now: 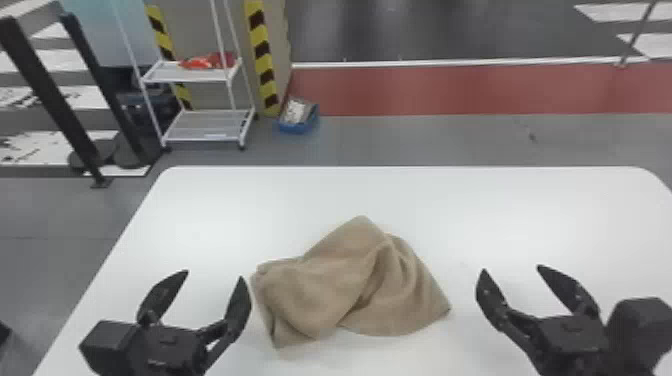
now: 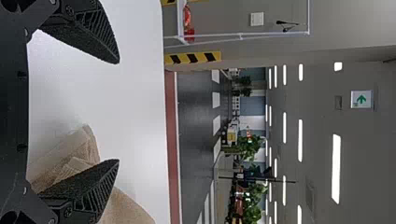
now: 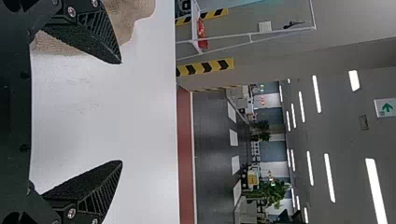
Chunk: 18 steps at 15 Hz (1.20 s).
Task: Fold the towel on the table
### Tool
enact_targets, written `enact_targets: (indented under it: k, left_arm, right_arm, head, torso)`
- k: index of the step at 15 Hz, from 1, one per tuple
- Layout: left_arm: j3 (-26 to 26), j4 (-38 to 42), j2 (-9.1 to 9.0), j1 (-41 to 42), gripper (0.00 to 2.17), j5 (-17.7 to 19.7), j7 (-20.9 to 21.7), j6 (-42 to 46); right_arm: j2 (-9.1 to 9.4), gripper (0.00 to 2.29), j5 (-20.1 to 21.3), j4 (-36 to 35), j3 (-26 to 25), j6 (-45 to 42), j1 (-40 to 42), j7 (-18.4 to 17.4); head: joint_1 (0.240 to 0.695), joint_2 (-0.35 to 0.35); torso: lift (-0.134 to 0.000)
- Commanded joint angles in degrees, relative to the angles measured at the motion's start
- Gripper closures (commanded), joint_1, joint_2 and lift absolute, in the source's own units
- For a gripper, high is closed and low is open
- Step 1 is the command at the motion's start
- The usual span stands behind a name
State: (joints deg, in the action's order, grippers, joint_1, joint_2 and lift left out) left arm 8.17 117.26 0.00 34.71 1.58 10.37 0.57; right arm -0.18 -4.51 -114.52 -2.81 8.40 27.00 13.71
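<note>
1. In the head view, shows the left gripper point(image 1: 212, 276), black and two-fingered, spread wide and empty, with one finger just beside the towel's edge; cannot tell whether touching. Shows the right gripper point(image 1: 512, 269), likewise black, wide open and empty, apart from the towel on its other side.
2. Between them, presents a tan, soft-looking cloth towel point(image 1: 320, 290), rumpled into a lopsided mound with a peaked far corner and deep creases. Rests on a smooth, glossy white table point(image 1: 210, 210) with rounded far corners. Cuts off the table's near edge and both arms at the bottom. Leaves the towel's underlayers hidden beneath its folds.
3. In the left wrist view, shows the left gripper point(image 2: 116, 111) with fingers far apart, ribbed along the sides and grainy on the inner faces. Hides part of the towel, fuzzy and hemmed, behind one finger.
4. In the right wrist view, shows the right gripper point(image 3: 120, 112) equally wide, with nothing in its grasp. Covers some of the towel with one finger; crops the rest at the border.
</note>
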Motion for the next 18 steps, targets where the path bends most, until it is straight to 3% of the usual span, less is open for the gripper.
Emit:
enact_targets:
  k: [1, 13, 16, 18]
  left_arm:
    - [-0.1, -0.3, -0.15, -0.1, 0.14, 0.0, 0.0, 0.0]
    - [-0.3, -0.5, -0.15, -0.3, 0.14, 0.0, 0.0, 0.0]
    - [-0.4, -0.5, -0.15, -0.3, 0.15, -0.2, 0.7, -0.4]
    - [-0.6, -0.4, -0.15, -0.3, 0.15, -0.1, 1.1, -1.4]
  right_arm:
    - [0.23, 0.13, 0.0, 0.1, 0.0, 0.0, 0.0, 0.0]
    - [0.23, 0.13, 0.5, 0.4, 0.2, 0.4, -0.3, 0.2]
    - [0.23, 0.13, 7.8, 0.3, 1.0, 0.4, -0.8, 4.8]
    - [0.23, 0.13, 15.1, 0.3, 3.0, 1.4, -1.2, 5.5]
  head:
    - [0.695, 0.087]
    - [0.695, 0.086]
    - [0.695, 0.093]
    - [0.695, 0.104]
  torso:
    - [-0.124]
    - [-0.124]
    - [-0.124]
    - [-0.124]
